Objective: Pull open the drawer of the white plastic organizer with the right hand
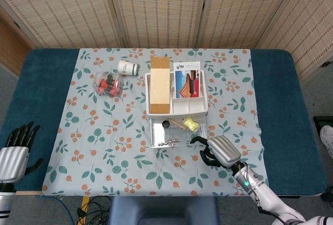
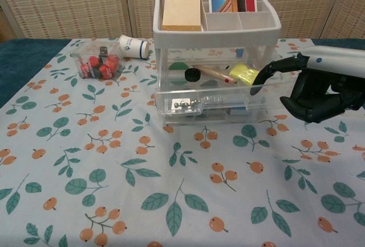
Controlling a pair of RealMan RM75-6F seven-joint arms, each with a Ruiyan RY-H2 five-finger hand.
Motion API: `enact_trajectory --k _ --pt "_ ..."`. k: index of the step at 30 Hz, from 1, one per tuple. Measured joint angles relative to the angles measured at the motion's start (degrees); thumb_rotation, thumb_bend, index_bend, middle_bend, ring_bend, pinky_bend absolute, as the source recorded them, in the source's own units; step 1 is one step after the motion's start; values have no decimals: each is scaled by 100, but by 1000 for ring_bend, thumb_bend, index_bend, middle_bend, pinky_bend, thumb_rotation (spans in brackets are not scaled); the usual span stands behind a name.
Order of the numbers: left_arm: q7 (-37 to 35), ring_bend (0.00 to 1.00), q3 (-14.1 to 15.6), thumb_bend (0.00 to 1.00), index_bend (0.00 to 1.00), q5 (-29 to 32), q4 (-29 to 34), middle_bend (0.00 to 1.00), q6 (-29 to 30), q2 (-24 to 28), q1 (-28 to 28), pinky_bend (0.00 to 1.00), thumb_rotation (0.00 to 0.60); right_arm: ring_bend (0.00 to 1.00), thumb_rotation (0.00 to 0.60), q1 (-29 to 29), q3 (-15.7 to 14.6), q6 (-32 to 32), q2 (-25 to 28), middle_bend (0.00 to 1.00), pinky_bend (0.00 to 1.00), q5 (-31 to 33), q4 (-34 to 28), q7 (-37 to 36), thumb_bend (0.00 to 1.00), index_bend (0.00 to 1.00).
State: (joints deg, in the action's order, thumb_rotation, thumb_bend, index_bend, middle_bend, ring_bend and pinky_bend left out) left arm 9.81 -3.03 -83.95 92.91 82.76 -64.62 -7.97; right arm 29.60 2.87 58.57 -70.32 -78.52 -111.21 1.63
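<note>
The left robot hand [image 1: 14, 155] rests spread and empty at the desk [image 1: 36, 79] edge. The organizer [image 1: 176, 108] stands mid-desk on a leaf-print cloth [image 1: 104, 147], its top drawer [image 2: 211, 96] out. The right robot hand [image 2: 319, 87] hooks one finger over the drawer's corner; pulling crookedly could drag the organizer or spill its contents. Woven screens [image 1: 156, 7] stand behind.

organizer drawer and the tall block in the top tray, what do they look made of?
Drawer: clear glossy plastic, apparently; its contents show through the front wall. The organizer frame looks like opaque white plastic with a smooth sheen. Block: flat matte tan face with a darker edge, possibly wood, fibreboard or cardboard; cannot tell which.
</note>
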Motion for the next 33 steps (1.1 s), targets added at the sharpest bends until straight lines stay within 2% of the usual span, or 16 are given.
enact_trajectory --k 10,12,15,23,29,33 --pt "29 0 -5 220 24 5 17 0 -36 -3 -29 73 600 1000 600 -202 -230 156 204 994 1000 -332 -210 -100 643 304" --pt "22 0 -9 220 24 -3 21 0 -30 -4 -33 73 600 1000 600 -222 -241 182 238 991 1000 -370 -230 -116 626 262" --pt "40 0 -10 220 24 -7 35 0 -26 3 -34 73 600 1000 600 -246 -245 229 311 985 1000 -470 -268 -207 580 130" --pt "79 0 5 220 24 -10 124 0 113 59 53 73 600 1000 600 -214 -194 260 819 980 1000 -768 -385 -573 524 113" --pt "55 0 23 220 24 -51 162 0 197 93 104 74 600 1000 600 32 115 143 1222 980 1000 -816 -546 -864 499 121" --pt "40 0 19 219 24 -89 181 0 226 98 110 73 600 981 600 349 434 -60 1274 969 1000 -657 -567 -794 478 247"
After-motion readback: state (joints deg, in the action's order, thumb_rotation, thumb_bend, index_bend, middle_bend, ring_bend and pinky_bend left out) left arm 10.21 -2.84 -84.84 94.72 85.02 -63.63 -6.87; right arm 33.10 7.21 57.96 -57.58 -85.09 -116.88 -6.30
